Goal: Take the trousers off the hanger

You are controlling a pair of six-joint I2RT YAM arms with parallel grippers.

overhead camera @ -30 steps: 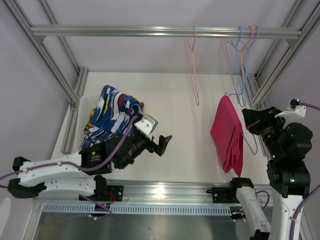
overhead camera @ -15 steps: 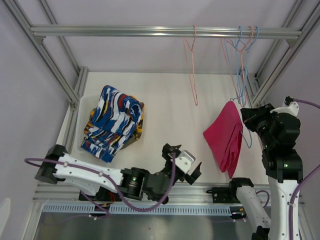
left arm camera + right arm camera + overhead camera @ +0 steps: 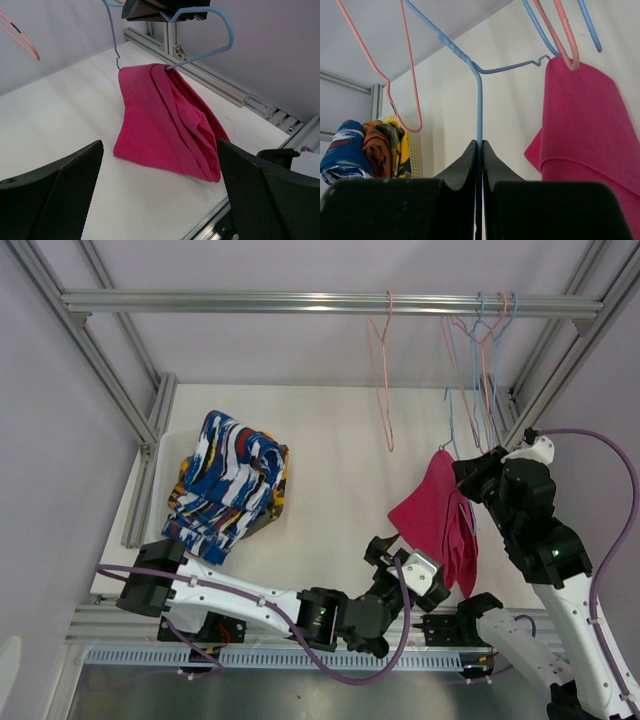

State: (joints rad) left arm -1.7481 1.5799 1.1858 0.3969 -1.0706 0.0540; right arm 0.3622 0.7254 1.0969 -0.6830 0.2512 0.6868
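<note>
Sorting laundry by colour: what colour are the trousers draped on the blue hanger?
The trousers are plain magenta pink; the left wrist view shows them best.

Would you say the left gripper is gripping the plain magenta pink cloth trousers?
No, the left gripper stands wide open, short of the trousers draped on the blue wire hanger.

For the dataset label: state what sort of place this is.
Most likely a robotics lab test cell, not a home: an aluminium-extrusion frame encloses a plain white table, and wire hangers hang from the frame's top rail.
</note>
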